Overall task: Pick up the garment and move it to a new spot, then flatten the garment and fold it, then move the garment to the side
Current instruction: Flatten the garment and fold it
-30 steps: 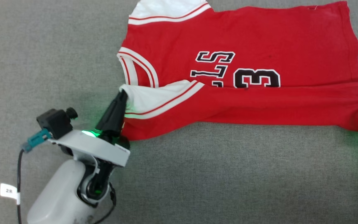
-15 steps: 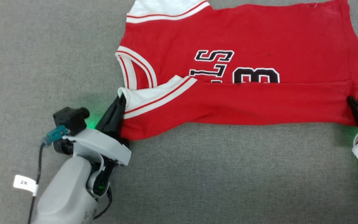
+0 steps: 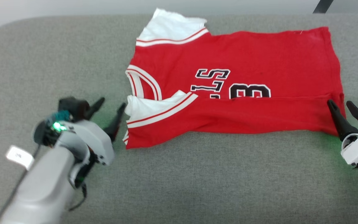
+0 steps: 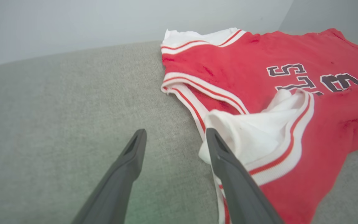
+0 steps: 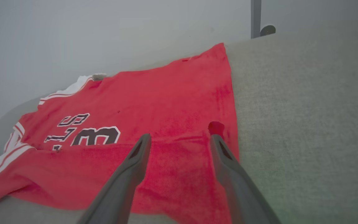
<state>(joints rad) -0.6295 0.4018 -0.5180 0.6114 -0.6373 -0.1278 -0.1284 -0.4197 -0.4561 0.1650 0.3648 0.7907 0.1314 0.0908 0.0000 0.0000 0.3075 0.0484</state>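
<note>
The red garment [image 3: 253,53] lies spread on the grey padded surface, collar to the left and hem to the right. Its near long edge is folded over up to the black numbers [image 3: 249,91], and a white sleeve [image 3: 148,107] lies on top of that fold. My left gripper [image 3: 113,102] stands open just left of the sleeve; in the left wrist view [image 4: 176,132] the right finger [image 4: 228,168] is at the sleeve's [image 4: 259,137] edge, with nothing between the fingers. My right gripper [image 3: 339,102] is open at the hem corner, its fingers over the red cloth [image 5: 166,102] and holding nothing.
The grey padded surface [image 3: 197,174] stretches wide in front of the garment and to its left. Its far edge meets a pale wall just behind the jersey. A dark post [image 5: 255,18] rises beyond the far right corner.
Both grippers have opened and let go of the folded near edge, which now rests on the shirt. Both have drawn back slightly. The head camera has tilted, shifting the whole picture.
</note>
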